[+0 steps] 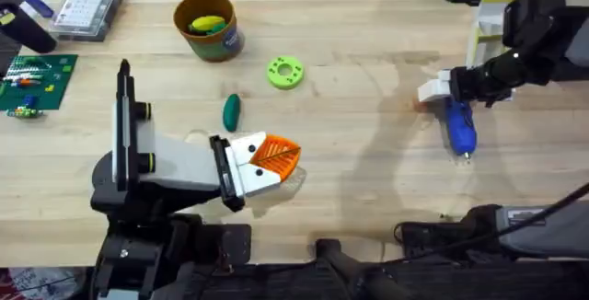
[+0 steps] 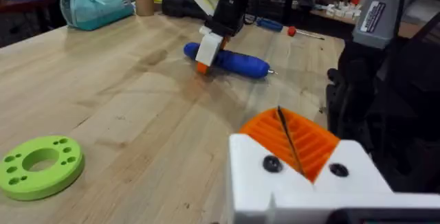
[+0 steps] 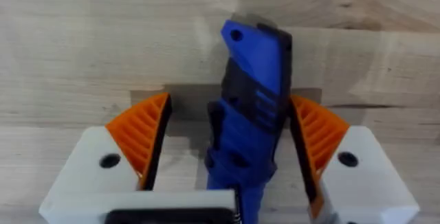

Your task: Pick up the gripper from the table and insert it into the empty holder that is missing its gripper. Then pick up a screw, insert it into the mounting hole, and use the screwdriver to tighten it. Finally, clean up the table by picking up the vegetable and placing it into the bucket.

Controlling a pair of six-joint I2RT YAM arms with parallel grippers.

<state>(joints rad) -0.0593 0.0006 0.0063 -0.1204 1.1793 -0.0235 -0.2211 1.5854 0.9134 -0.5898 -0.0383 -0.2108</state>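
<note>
On the table (image 1: pixel 368 162), the right gripper (image 3: pixel 230 138) straddles the screwdriver (image 3: pixel 251 114), fingers apart.

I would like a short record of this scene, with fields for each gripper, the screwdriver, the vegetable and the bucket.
right gripper: open, its orange pads on either side of the screwdriver, not yet closed on it
screwdriver: blue, lying flat on the table, right side
left gripper: shut, raised above the table, holding nothing
vegetable: dark green, on the table, outside the bucket
bucket: upright at the far side, something yellow-green inside
green ring: flat on the table
</note>
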